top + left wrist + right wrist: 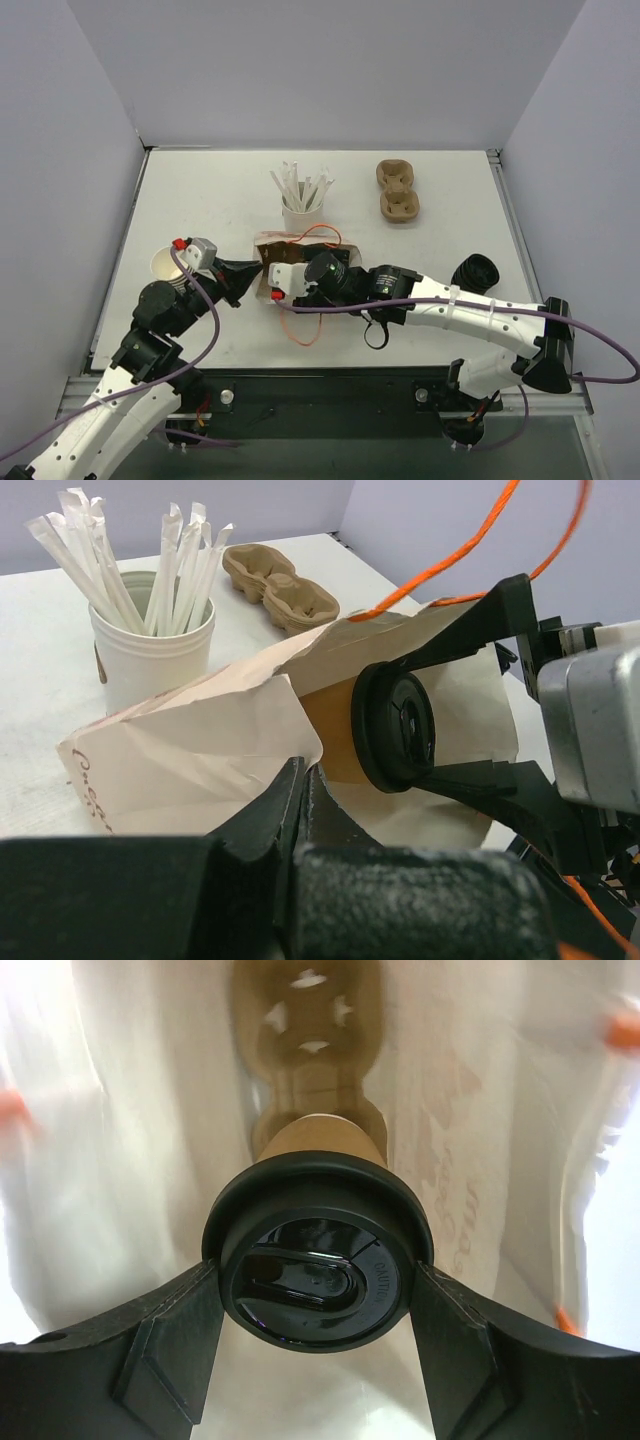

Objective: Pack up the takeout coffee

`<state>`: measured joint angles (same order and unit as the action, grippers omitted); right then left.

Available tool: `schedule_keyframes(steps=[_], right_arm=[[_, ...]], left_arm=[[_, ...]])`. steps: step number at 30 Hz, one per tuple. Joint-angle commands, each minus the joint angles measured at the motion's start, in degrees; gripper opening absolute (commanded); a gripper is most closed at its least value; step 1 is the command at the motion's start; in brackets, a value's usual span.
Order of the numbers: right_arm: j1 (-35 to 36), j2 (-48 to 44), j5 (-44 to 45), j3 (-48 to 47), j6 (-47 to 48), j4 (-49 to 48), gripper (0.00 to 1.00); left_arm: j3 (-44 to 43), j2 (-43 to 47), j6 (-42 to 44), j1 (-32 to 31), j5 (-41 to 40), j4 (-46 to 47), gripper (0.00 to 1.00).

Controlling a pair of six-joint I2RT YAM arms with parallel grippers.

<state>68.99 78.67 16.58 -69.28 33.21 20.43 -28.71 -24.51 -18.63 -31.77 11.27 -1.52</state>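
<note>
My right end effector [316, 1295] clamps the takeout coffee [315, 1225] by its black lid, centre frame, cup body inside the paper bag [200, 740]. My left end effector [300, 790] is closed, pinching the bag's edge.

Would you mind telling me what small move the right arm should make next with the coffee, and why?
Probably ease the right gripper a little deeper into the paper bag. It grips the takeout coffee at the lid, only partly inside, the cup carrier lies ahead in the bag, and the left gripper pinches the bag's mouth open.
</note>
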Motion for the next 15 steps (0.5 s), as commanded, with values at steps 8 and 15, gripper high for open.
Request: schedule_keyframes(steps=[8,15], right_arm=[[-2.02,3.59,-2.34,-4.37,12.67,-0.91,0.49],[-3.60,6.23,-4.53,-4.20,15.22,-1.09,0.48]], left_arm=[[2.17,3.07,0.26,0.30,2.44,2.58,0.00],[2.17,2.80,1.41,0.22,2.18,1.78,0.00]])
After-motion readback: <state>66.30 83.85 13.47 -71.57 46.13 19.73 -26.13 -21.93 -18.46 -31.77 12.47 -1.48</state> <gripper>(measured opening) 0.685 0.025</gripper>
